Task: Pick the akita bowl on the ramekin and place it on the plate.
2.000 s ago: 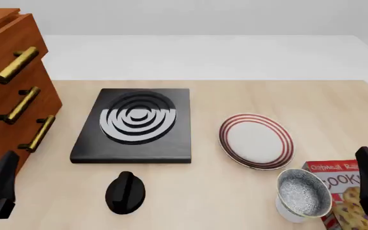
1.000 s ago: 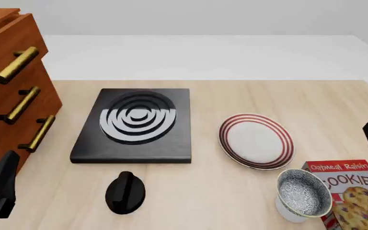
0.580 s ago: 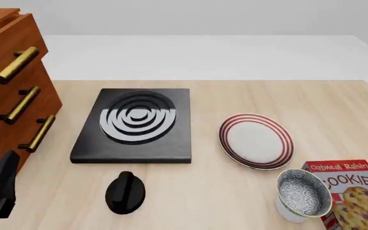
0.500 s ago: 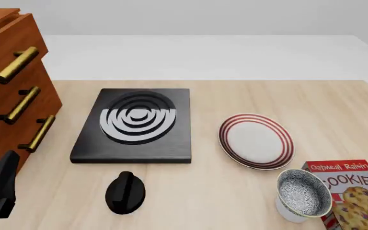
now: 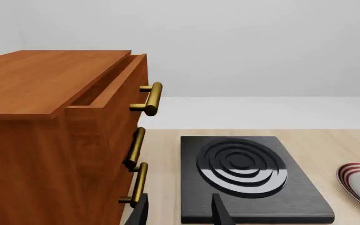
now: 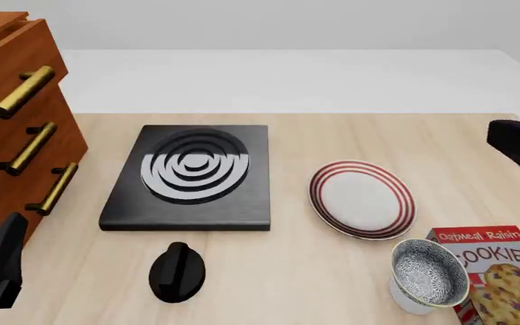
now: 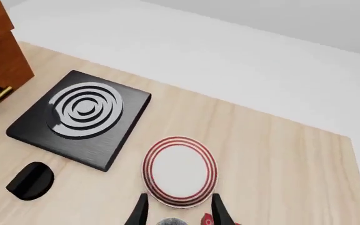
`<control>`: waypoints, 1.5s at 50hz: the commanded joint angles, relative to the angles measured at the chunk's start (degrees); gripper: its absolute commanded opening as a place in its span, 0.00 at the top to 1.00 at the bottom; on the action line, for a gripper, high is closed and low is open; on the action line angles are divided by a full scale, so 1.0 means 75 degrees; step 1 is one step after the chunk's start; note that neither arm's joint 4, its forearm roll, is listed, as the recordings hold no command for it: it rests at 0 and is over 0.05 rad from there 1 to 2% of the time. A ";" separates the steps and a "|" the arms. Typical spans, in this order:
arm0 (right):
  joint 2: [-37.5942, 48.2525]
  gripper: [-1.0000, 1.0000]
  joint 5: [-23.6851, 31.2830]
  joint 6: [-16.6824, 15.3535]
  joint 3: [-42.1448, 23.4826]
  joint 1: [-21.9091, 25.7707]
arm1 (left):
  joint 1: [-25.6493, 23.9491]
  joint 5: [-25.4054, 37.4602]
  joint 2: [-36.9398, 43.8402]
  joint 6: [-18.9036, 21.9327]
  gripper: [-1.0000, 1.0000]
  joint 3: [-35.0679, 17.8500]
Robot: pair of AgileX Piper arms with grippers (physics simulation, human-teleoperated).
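We see a black hotplate (image 6: 187,177) with concentric grey rings lying flat on the worktop (image 6: 287,271), left of centre. A black knob (image 6: 177,271) lies near the worktop's near edge, just in front of the hotplate and apart from it. A wooden drawer cabinet (image 6: 16,115) with three brass handles (image 6: 27,147) stands at the left edge. A red cookie box (image 6: 500,271) lies at the near right corner.
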 commanded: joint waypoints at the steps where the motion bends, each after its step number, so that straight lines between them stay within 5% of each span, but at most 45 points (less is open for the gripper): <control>1: 0.0741 0.00 0.0999 -0.0231 -0.0748 0.0326 | 0.0000 0.0000 0.0000 0.0000 0.00 0.0000; 26: 0.2178 0.00 0.1986 -0.0247 -0.0857 0.1317 | 0.0000 0.0000 0.0000 0.0000 0.00 0.0000; 47: 0.2419 0.00 0.2459 -0.0377 -0.0643 0.0913 | 0.0000 0.0000 0.0000 0.0000 0.00 0.0000; 58: 0.2566 0.00 0.2302 -0.0347 -0.0369 0.0956 | 0.0000 0.0000 0.0000 0.0000 0.00 0.0000; 62: 0.2719 0.00 0.2255 -0.0663 -0.0279 0.0805 | 0.0000 0.0000 0.0000 0.0000 0.00 0.0000; 75: 0.3644 0.00 0.2037 -0.0509 -0.0422 0.1044 | 0.0000 0.0000 0.0000 0.0000 0.00 0.0000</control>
